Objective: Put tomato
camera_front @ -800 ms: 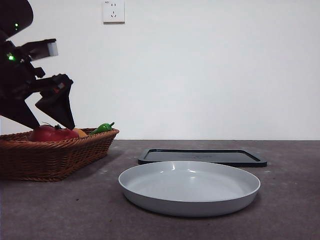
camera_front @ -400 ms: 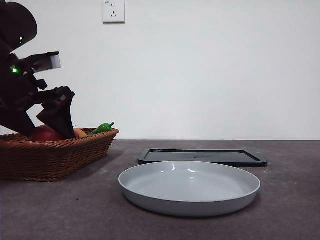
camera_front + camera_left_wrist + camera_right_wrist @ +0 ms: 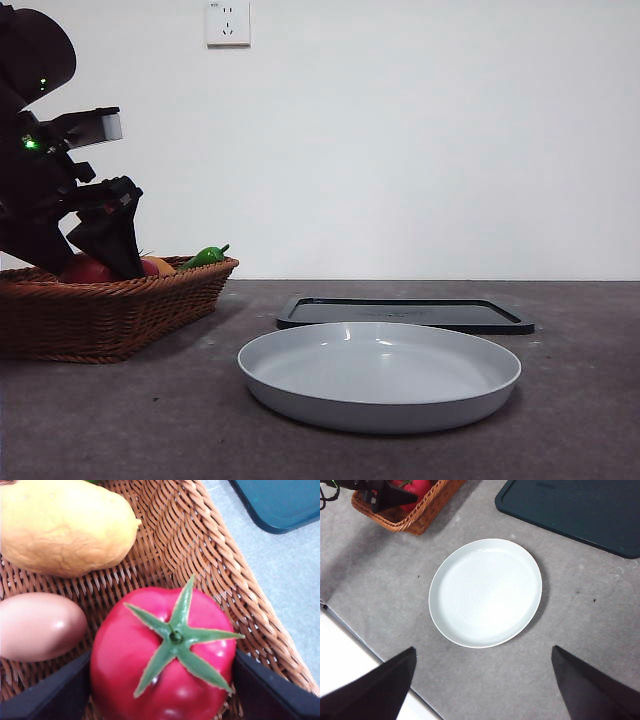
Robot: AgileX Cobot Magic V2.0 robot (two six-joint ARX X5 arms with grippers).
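The wicker basket (image 3: 110, 300) sat at the left edge of the front view, and the white plate (image 3: 380, 375) lay low in the middle of that frame, bare, with a dark tray (image 3: 405, 313) just behind it. The tomato (image 3: 165, 655) rested inside the basket, filling the lower centre of the left wrist view, near a yellow lemon (image 3: 65, 525) at upper left and a pinkish egg (image 3: 40, 625) at mid left.

The step in hand looked like the grasp. The left gripper (image 3: 162, 690) stood low in the basket with one black jaw at each flank of the tomato (touching or only just beside, I could not tell). The next move probably called for squeezing gently, lifting clear of the basket wall, then carrying across to the plate.

The tomato was nearly round, with no clear long axis; its green stem (image 3: 175, 636) pointed up at the wrist camera.

The right gripper (image 3: 482, 680) waited high and clear of the plate, jaws wide apart and holding nothing.
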